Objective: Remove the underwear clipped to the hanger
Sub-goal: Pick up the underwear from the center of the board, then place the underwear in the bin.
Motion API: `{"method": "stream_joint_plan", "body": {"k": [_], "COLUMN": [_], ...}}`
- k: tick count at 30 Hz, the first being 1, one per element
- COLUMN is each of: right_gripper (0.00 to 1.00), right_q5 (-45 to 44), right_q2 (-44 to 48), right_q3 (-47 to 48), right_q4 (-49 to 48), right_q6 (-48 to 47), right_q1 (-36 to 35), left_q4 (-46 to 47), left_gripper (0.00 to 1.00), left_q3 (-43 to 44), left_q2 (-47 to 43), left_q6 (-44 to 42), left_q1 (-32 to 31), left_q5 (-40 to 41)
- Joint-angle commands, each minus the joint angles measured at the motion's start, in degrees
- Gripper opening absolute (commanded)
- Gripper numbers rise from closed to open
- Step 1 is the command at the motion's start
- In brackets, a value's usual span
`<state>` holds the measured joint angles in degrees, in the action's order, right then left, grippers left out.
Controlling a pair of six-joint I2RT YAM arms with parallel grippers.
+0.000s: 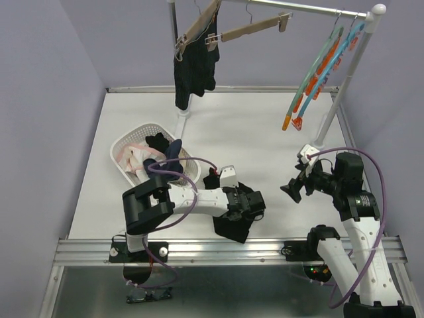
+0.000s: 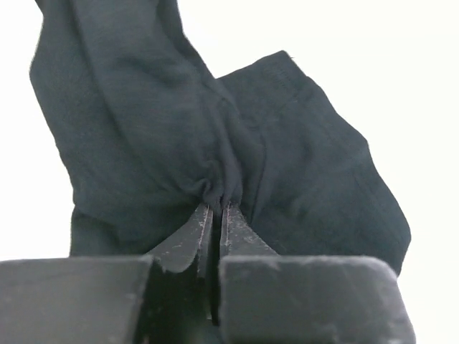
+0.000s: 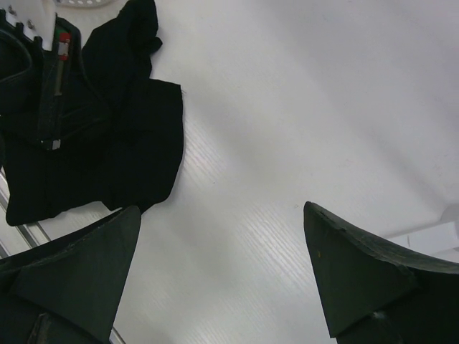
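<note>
Clamping the left pincer (image 2: 217,208) hard on a bunched fold of black boxer shorts (image 2: 287,165), pinching the cloth right at the fingertips (image 2: 192,233) and leaving only a thin slit between them. Fanning the rest of that garment out and away from the tips in the left wrist view, creased where gathered. Reaching, in the top view, with the left pincer (image 1: 252,204) across the white worktop (image 1: 265,132) toward the middle, trailing the black boxer shorts (image 1: 232,228) just beneath it, close to the near edge. Holding the right pincer (image 3: 222,215) spread wide, gripping nothing, touching nothing, hanging over bare worktop with the shorts (image 3: 143,143) well apart on its left. Showing a small red-and-green mark (image 3: 63,43) on the left arm, too small for reading. Hanging at the back, clipped to a wooden hanger (image 1: 199,26) on the rail (image 1: 298,8), a second pair of black shorts (image 1: 195,66). Lying in the white basket (image 1: 122,142), left of the left arm, several smaller pieces: white-pink (image 1: 132,159), black (image 1: 159,140) and navy (image 1: 173,149).
</note>
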<state>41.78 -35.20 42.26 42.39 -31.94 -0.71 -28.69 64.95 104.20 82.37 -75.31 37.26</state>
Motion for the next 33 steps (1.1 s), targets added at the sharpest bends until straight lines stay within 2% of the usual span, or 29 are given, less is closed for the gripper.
{"method": "stream_joint_plan", "body": {"k": [1, 2, 5, 7, 11, 21, 25, 26, 27, 28, 29, 30, 32, 33], "right_gripper": [1.00, 1.00, 1.00, 1.00, 1.00, 1.00, 1.00, 1.00, 1.00, 1.00, 1.00, 1.00, 1.00, 1.00], "right_q5": [-0.03, -0.12, -0.12, -0.21, -0.12, -0.12, -0.03, 0.06, 0.06, 0.06, -0.03, 0.14, -0.03, -0.03], "right_q2": [0.57, 0.66, 0.48, 0.57, 0.57, 0.40, 0.40, 0.40, 0.40, 0.40, 0.22, 0.13, -0.04, -0.04], "right_q3": [-0.86, -0.86, -0.86, -0.86, -0.86, -0.86, -0.86, -0.86, -0.95, -0.95, -0.95, -0.95, -0.86, -0.95], "right_q4": [-2.31, -2.40, -2.40, -2.31, -2.40, -2.40, -2.40, -2.40, -2.40, -2.40, -2.40, -2.31, -2.40, -2.40], "right_q6": [-0.31, -0.31, -0.31, -0.31, -0.31, -0.40, -0.40, -0.40, -0.49, -0.40, -0.40, -0.49, -0.58, -0.58], "right_q1": [1.59, 1.68, 1.68, 1.68, 1.85, 1.94, 1.94, 1.94, 1.94, 1.94, 2.03, 2.03, 2.03, 2.03], "left_q4": [-13.74, -16.03, -29.70, -35.53, -35.39, -35.39, -35.04, -33.47, -26.58, -20.94, -13.84, 2.68, 19.99, 31.12], "left_gripper": [0.04, 0.00, 0.00, 0.00, 0.00, 0.02, 0.05, 0.05, 0.05, 0.05, 0.05, 0.05, 0.04, 0.02], "left_q3": [6.23, 8.16, 11.59, 12.83, 11.70, 9.51, 7.21, 6.78, 5.90, 5.02, 3.88, 0.04, -5.68, -10.32], "left_q2": [-1.02, -0.85, -0.49, -0.32, -4.70, -22.08, -30.01, -31.76, -35.44, -37.47, -39.58, -44.65, -50.56, -55.29], "left_q6": [-1.77, -1.51, 2.61, 5.68, 3.94, 0.43, -1.07, -6.90, -12.09, -18.32, -27.52, -44.58, -60.85, -68.67], "left_q1": [-1.86, -2.12, -2.91, -3.00, -3.00, -0.63, 3.48, 4.81, 8.39, 8.42, 12.60, 15.16, 21.39, 23.26], "left_q5": [15.72, 17.57, 26.35, 29.08, 32.70, 40.16, 45.26, 45.62, 45.54, 44.75, 43.27, 38.12, 31.51, 25.56]}}
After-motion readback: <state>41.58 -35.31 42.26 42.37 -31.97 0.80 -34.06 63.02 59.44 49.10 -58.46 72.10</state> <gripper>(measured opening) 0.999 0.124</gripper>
